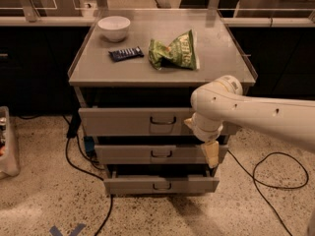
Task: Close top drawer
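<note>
The hand (210, 151) hangs before the cabinet's right side, over the right ends of the top drawer (123, 121) and middle drawer (133, 154). Its white arm (268, 117) reaches in from the right and blocks that flank. The top drawer's left and centre, handle (163, 120) included, lie uncovered, with open floor (147, 215) before them. Black cables (280, 153) loop on the floor at both sides. On the worktop (224, 58), a bowl (114, 27), a dark wrapped bar (126, 53) and a green chip bag (173, 52) fill the left and middle; its right part is bare.
</note>
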Motion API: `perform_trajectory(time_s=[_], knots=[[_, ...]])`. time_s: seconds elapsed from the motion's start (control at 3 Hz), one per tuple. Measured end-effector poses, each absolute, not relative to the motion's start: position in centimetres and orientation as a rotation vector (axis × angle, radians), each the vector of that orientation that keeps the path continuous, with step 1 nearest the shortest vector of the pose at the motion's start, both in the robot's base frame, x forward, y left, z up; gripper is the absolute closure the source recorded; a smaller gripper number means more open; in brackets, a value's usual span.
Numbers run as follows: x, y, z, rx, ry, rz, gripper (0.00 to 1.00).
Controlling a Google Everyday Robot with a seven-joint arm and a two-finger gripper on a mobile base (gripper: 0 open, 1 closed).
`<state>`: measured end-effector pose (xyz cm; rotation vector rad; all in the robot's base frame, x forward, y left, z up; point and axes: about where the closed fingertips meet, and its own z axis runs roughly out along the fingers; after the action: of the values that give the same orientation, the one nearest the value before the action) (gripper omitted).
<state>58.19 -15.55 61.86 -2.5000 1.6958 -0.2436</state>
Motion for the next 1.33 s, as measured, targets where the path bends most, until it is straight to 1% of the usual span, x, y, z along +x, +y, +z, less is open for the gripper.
perform_trajectory(time_s=[0.33, 0.67, 1.0, 1.33], knots=[[60.9, -17.4, 63.5, -2.524, 1.662, -0.398, 0.00], [60.9, -17.4, 63.5, -2.524, 1.662, -0.398, 0.00], [60.0, -17.7, 63.5, -2.553, 1.689, -0.339, 0.00], [57.2, -19.9, 65.4, -2.570, 1.797, -0.253, 0.00]])
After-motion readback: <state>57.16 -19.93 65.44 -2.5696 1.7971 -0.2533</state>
